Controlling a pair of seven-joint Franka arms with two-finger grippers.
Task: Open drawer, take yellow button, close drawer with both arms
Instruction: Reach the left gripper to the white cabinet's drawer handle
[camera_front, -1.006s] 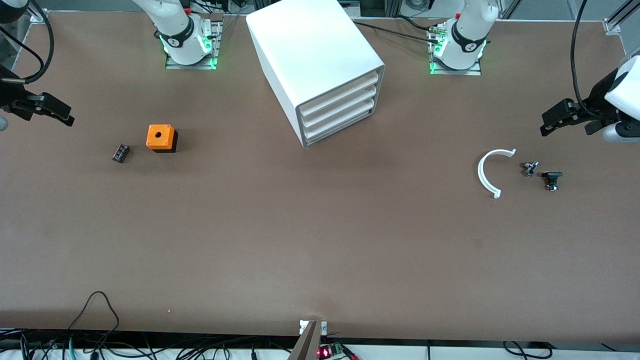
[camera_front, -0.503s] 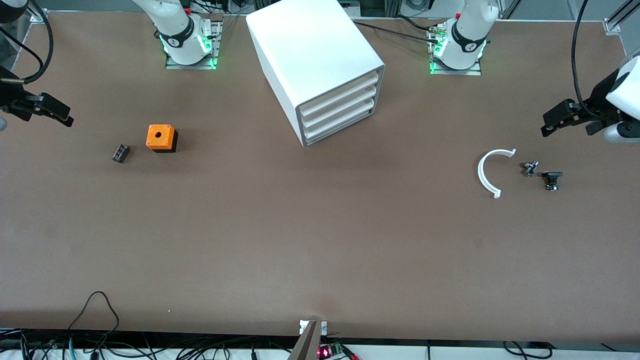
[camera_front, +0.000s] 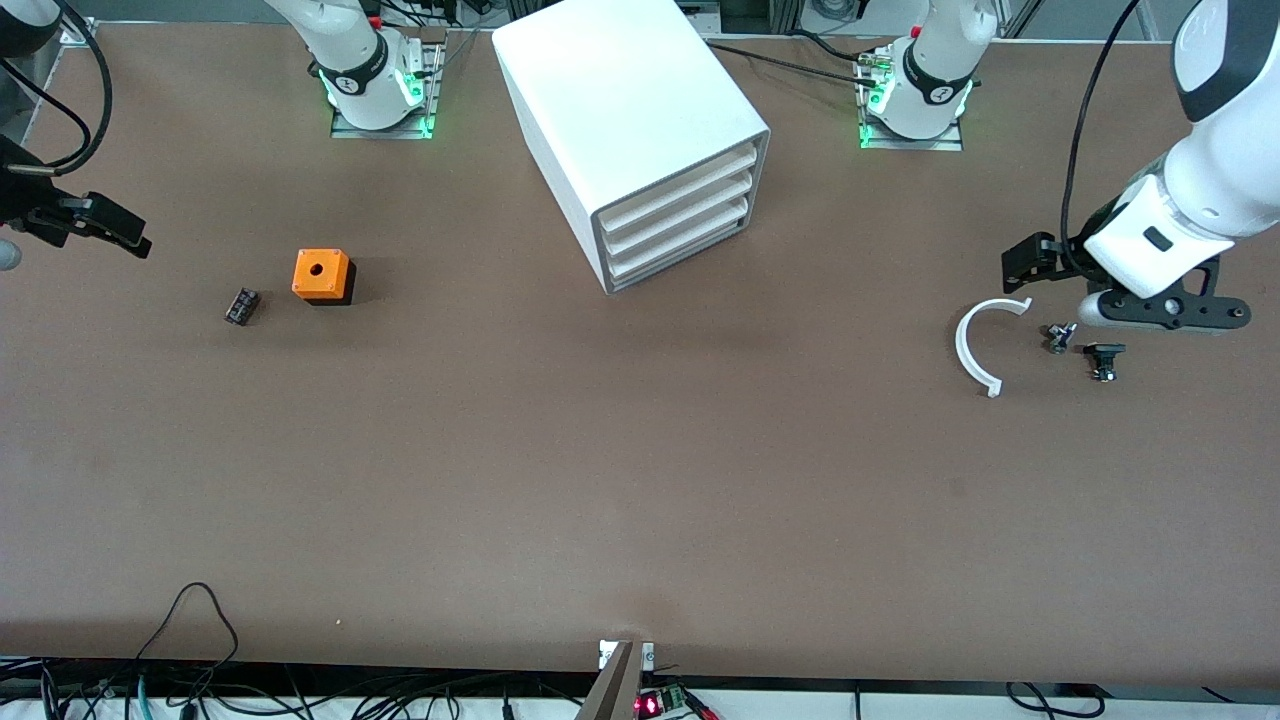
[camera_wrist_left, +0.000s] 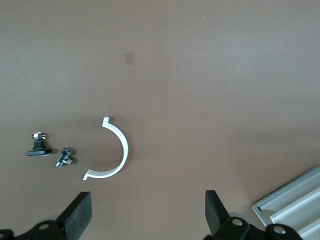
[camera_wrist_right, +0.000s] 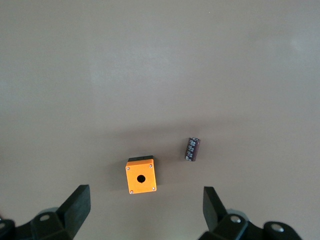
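On the bench, the drawer sits shut; opening step pending; left gripper and right gripper, fingers apart, must reach it.

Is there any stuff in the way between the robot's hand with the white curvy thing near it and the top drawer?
Nothing visible is. The left end effector hangs open over the white curved piece, and only bare table lies between it and the closed top drawer of the cabinet. The right end effector waits open at the table's edge.
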